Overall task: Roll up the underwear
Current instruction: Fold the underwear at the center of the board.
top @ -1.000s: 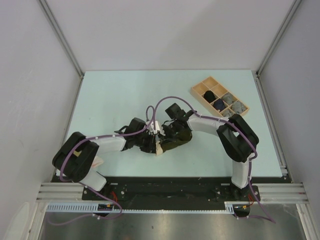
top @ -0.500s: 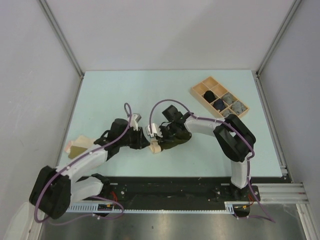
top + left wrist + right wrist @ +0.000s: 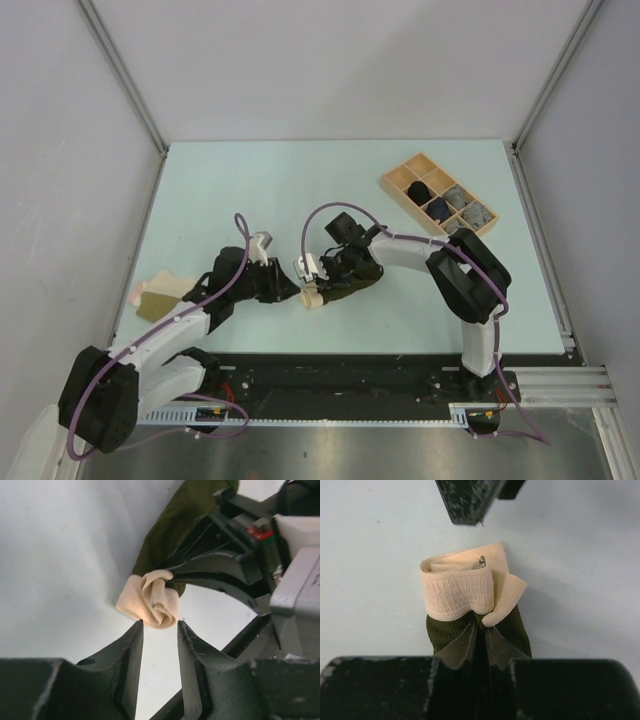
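Observation:
An olive green underwear (image 3: 352, 282) with a pale pink-beige waistband (image 3: 311, 296) lies partly rolled at the table's middle. My right gripper (image 3: 325, 276) is shut on it. In the right wrist view its fingertips (image 3: 470, 639) pinch the olive cloth (image 3: 437, 630) just behind the rolled beige band (image 3: 462, 587). My left gripper (image 3: 290, 285) is open and empty, just left of the roll. In the left wrist view its gripper (image 3: 159, 627) stands open right in front of the beige roll end (image 3: 150, 602), not touching it. A second olive and beige underwear (image 3: 156, 295) lies flat at the table's left edge.
A light wooden tray (image 3: 399, 178) with compartments stands at the back right, with dark and grey rolled garments (image 3: 419, 190) in it. White walls and metal rails close in the table on three sides.
My left gripper has let go and drawn back left from the roll, and its arm has swung out to the left. The second underwear at the left edge has come into view. The right gripper barely moved.

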`<state>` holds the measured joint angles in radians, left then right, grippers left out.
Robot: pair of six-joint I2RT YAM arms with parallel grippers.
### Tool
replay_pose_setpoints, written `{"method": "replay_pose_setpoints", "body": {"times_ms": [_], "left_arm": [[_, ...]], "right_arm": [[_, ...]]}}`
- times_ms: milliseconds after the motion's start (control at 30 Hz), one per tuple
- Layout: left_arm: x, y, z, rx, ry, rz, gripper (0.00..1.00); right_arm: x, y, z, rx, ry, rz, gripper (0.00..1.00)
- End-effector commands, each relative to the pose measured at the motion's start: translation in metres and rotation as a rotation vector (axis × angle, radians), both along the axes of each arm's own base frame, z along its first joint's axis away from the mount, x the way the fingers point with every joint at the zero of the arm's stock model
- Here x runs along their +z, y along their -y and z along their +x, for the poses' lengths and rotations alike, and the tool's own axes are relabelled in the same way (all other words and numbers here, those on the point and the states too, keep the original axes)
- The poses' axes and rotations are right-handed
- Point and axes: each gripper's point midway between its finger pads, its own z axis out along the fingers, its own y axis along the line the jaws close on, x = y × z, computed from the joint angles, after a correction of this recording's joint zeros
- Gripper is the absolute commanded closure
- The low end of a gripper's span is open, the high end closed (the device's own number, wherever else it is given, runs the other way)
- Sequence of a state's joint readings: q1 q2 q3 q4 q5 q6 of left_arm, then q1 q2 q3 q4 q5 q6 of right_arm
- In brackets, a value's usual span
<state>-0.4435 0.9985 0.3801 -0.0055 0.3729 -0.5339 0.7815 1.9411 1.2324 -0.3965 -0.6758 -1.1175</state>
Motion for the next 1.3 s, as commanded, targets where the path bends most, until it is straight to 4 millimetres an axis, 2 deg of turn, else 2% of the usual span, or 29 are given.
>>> {"method": "replay_pose_setpoints", "body": {"times_ms": [0, 200, 400, 633, 900, 1000, 1133, 1267], "left_arm": [[0.028, 0.02, 0.009, -0.04, 0.062, -0.137, 0.61], [0.031, 0.033, 0.009, -0.067, 0.049, -0.236, 0.63], [0.023, 0.044, 0.002, -0.096, 0.018, -0.282, 0.65], [-0.003, 0.05, -0.006, -0.116, -0.042, -0.263, 0.7], [-0.043, 0.041, -0.019, -0.092, -0.144, -0.185, 0.78], [-0.054, 0.036, -0.023, -0.065, -0.176, -0.168, 0.82], [-0.064, 0.033, -0.026, -0.047, -0.205, -0.152, 0.85], [-0.071, 0.031, -0.027, -0.034, -0.216, -0.142, 0.87]], "right_arm": [[0.003, 0.0, -0.019, 0.076, -0.023, 0.012, 0.88], [0.007, -0.007, -0.021, 0.08, -0.02, 0.033, 0.86], [0.006, -0.011, -0.022, 0.07, -0.03, 0.039, 0.83], [0.006, -0.011, -0.021, 0.055, -0.045, 0.041, 0.82], [0.008, -0.011, -0.017, 0.03, -0.056, 0.051, 0.78], [0.013, -0.01, -0.01, 0.002, -0.053, 0.063, 0.72], [0.033, -0.007, 0.005, -0.053, -0.056, 0.11, 0.54], [0.059, 0.002, 0.014, -0.082, -0.087, 0.142, 0.51]]}}
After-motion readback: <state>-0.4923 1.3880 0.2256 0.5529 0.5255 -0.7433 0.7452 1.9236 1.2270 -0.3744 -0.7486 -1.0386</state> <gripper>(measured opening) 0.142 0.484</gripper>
